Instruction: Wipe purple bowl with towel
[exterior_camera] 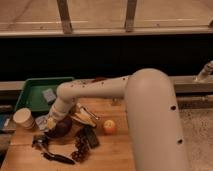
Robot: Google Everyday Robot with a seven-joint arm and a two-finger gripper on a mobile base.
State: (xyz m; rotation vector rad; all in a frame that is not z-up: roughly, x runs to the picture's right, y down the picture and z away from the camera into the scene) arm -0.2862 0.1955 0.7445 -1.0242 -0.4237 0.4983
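- Sitting on the left half of the table (112, 152): bowl (63, 126), dark, upright.
- Poised at the bowl's left rim, apparently touching: gripper (50, 121); grip state cannot be told.
- Pale patch at gripper, likely towel (45, 123).
- Judged: bowl lies immediately right of gripper; short rightward sweep needed.
- Further out: cup (23, 119), tray (35, 90), fruit (109, 126).
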